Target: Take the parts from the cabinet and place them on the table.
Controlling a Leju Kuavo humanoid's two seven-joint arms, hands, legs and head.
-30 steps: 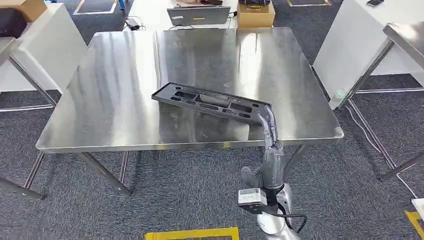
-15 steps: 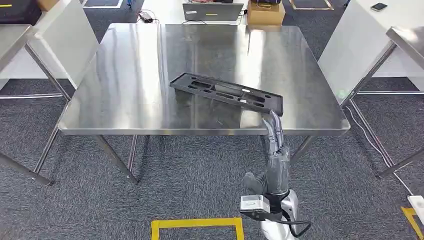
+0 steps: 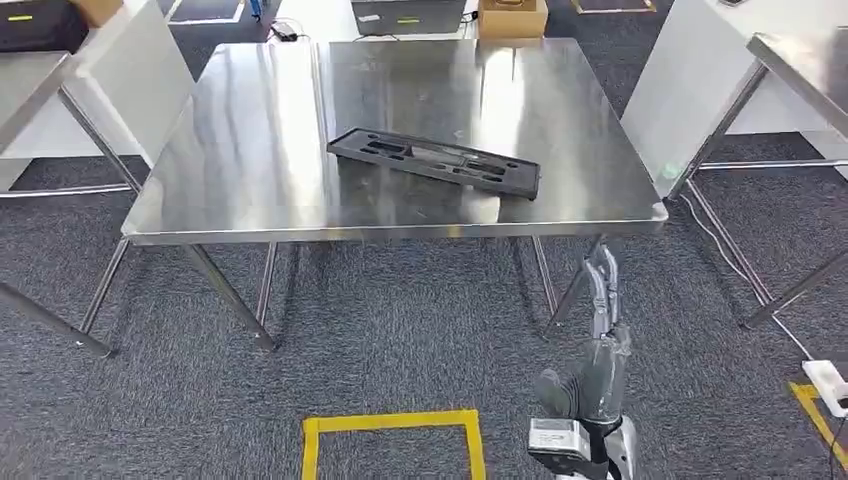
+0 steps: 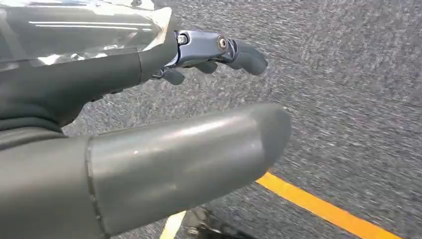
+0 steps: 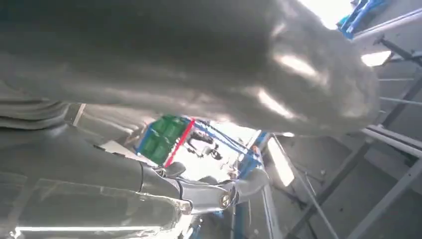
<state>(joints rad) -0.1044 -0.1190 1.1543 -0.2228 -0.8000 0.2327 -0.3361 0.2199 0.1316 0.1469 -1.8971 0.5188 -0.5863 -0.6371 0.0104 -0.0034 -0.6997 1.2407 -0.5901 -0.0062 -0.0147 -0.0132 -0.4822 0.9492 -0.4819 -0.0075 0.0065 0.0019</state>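
Observation:
A long black plastic part (image 3: 433, 162) with several slots lies flat on the steel table (image 3: 250, 150), right of the middle and near the front edge. My right hand (image 3: 602, 318) hangs in front of the table, lower than its edge and well apart from the part, with fingers straight and nothing in it. In the right wrist view that same right hand (image 5: 199, 191) points its fingers up towards the ceiling lights. My left hand (image 4: 149, 99) hangs over the grey carpet, thumb and fingers apart, holding nothing.
Steel tables stand at the left (image 3: 30, 85) and right (image 3: 800, 60), with white panels (image 3: 700, 70) beside them. A cardboard box (image 3: 512, 17) and a laptop (image 3: 408, 17) sit beyond the table. Yellow tape (image 3: 392, 425) marks the carpet in front.
The camera has drawn back from the table. My right hand has left the part's near end and drawn back from the table's edge; the part stays on the table.

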